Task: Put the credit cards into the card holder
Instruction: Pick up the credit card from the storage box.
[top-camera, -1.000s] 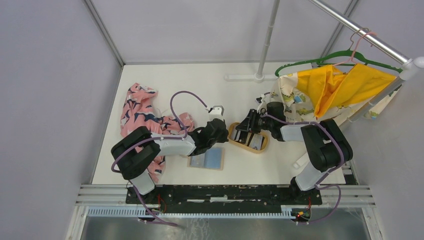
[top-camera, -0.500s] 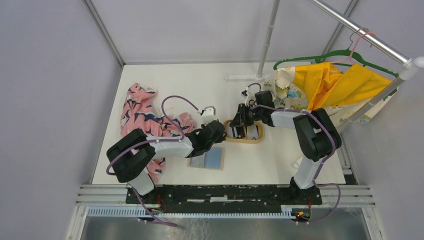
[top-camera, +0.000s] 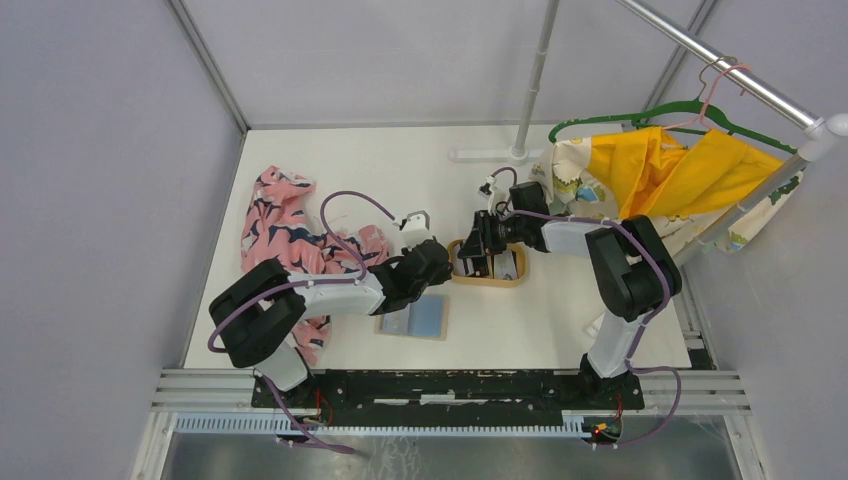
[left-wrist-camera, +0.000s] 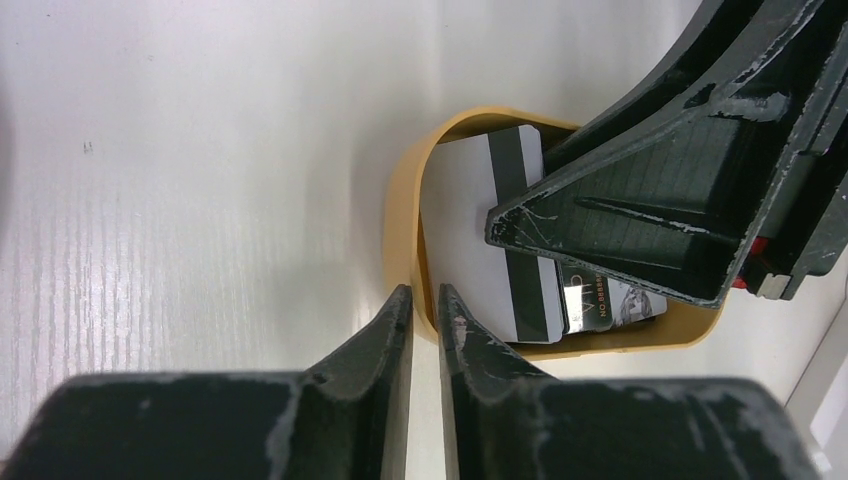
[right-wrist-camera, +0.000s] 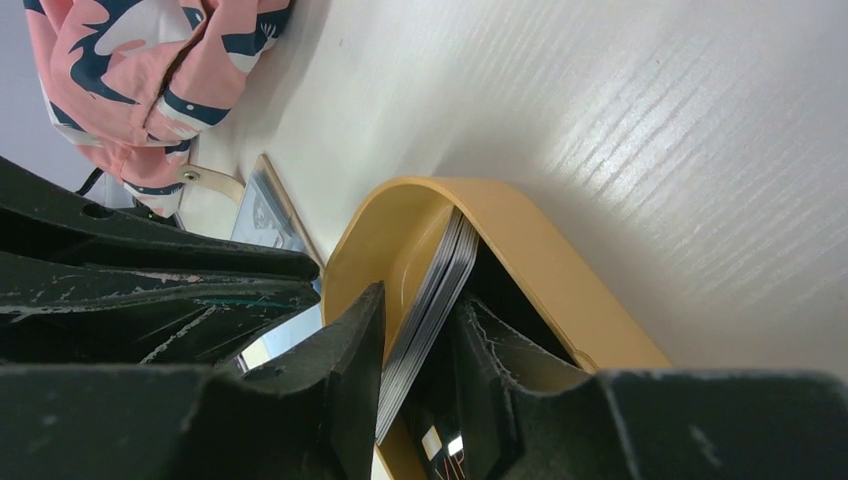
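Tray (left-wrist-camera: 398, 205) rim pinched in nearly closed left gripper (left-wrist-camera: 425, 300); right gripper (right-wrist-camera: 420, 300) straddles cards (right-wrist-camera: 445, 270), hold unclear. Squeeze the stack square, lift straight, with tray pinned.

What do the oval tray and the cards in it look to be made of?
Tray: looks like thin bent wood or a wood-look plastic, matte tan. The wall is smooth and evenly curved, and no grain can be made out. Credit cards: probably glossy plastic. The top one is white with a black magnetic stripe, a darker one beside it glints, and the right wrist view shows thin stacked edges.
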